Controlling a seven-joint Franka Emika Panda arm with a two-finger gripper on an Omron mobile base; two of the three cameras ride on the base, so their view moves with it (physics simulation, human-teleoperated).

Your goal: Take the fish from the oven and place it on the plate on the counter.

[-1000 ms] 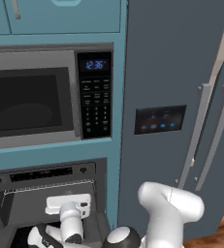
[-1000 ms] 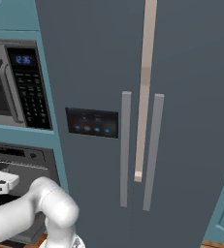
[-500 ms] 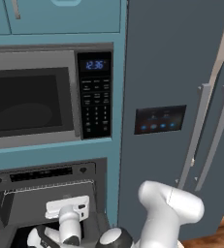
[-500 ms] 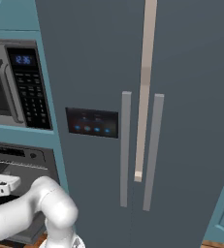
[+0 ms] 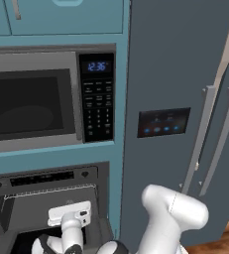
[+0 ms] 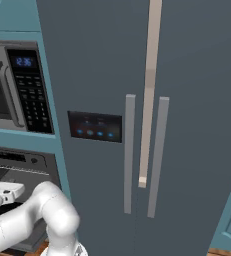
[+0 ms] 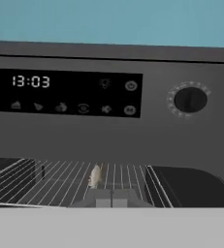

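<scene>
Oven (image 5: 46, 208) cavity stands open at the lower left of the left base view, directly below the microwave (image 5: 51, 99) with its keypad and blue clock, both set in teal cabinetry beside the grey two-door refrigerator (image 6: 152, 125). The white arm rises from the lower right of that view and reaches left and down, placing the hand at the oven mouth. In the hand view the oven's black control strip (image 7: 65, 92) with its lit display spans the upper half, with a dark round knob (image 7: 190, 99) to its right. Below the strip, the wire rack (image 7: 60, 184) extends into the cavity. Fish (image 7: 95, 176), small, pale and slender, lies on the rack wires near the middle, its long axis pointing roughly into the oven. Gripper (image 7: 111, 199) sits at the bottom of the hand view, just in front of and slightly right of the fish; its two finger tips meet with no gap between them and nothing clamped. Whether the tips touch the fish cannot be determined. Refrigerator door carries a dark dispenser panel (image 6: 95, 126) and two vertical bar handles (image 6: 129, 152).
</scene>
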